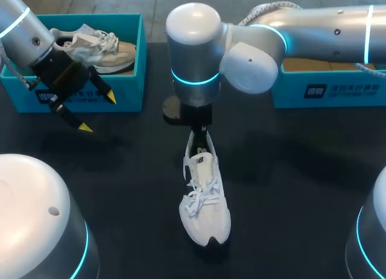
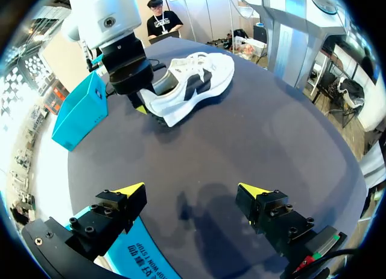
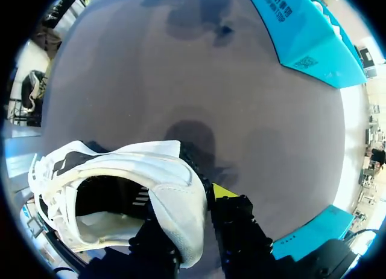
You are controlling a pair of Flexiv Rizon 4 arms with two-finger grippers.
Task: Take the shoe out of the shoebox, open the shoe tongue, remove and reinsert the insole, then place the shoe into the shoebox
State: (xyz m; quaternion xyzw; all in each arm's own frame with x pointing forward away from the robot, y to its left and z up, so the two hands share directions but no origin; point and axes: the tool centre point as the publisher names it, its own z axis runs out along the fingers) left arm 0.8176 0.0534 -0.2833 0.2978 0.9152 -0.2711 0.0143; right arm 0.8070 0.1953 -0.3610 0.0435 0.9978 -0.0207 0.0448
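A white shoe point(image 1: 205, 194) lies on the dark table, toe toward the front edge and heel toward the back. My right gripper point(image 1: 199, 131) has closed on the heel. In the right wrist view the gripper point(image 3: 192, 202) is shut on the heel collar of the shoe point(image 3: 163, 176), one finger inside and the yellow-tipped one outside. My left gripper point(image 1: 98, 113) hangs open in front of the left shoebox point(image 1: 142, 49), holding nothing. From the left wrist, the open gripper point(image 2: 192, 189) faces the shoe point(image 2: 193, 80) across bare table, with the right gripper point(image 2: 142, 104) at its heel.
The left teal shoebox holds a beige shoe point(image 1: 105, 49). A second teal shoebox point(image 1: 338, 86) stands at the back right, behind my right arm. Both boxes show in the right wrist view, one point(image 3: 307, 37) ahead and one point(image 3: 307, 230) beside the gripper.
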